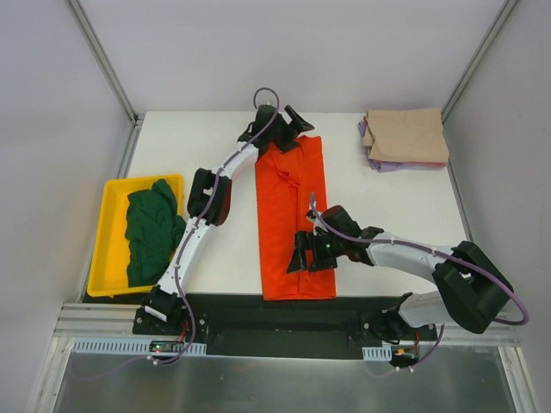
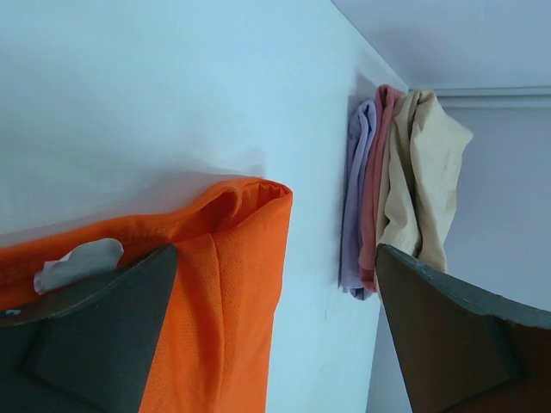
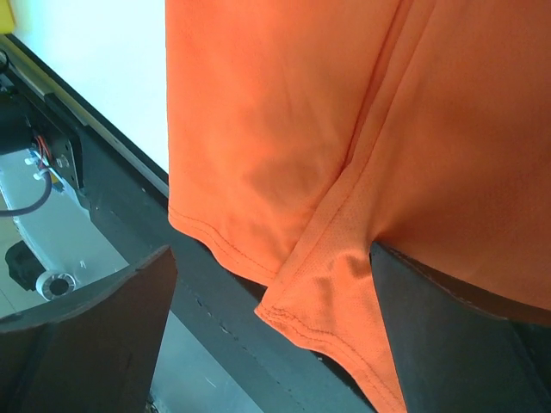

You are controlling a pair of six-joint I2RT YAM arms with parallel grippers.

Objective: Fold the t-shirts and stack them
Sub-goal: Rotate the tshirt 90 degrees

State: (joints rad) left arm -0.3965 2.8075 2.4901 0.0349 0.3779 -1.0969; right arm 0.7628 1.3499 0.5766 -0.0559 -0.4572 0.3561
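The orange-red t-shirt (image 1: 293,219) lies on the white table, folded lengthwise into a long strip. My left gripper (image 1: 280,136) is open over its far collar end; the left wrist view shows the collar with its white label (image 2: 79,261) by the left finger and orange cloth (image 2: 228,292) between the jaws. My right gripper (image 1: 314,261) is open over the near hem. In the right wrist view the hem corner (image 3: 323,301) lies between the spread fingers, right finger against the cloth. The dark green t-shirt (image 1: 153,228) is crumpled. The tan t-shirt (image 1: 406,133) lies folded on the pale purple one (image 1: 379,163).
The green shirt sits in a yellow tray (image 1: 108,249) at the left. The folded stack at the back right also shows in the left wrist view (image 2: 405,189), with a pinkish layer between purple and tan. A black rail (image 3: 215,318) runs along the table's near edge under the hem.
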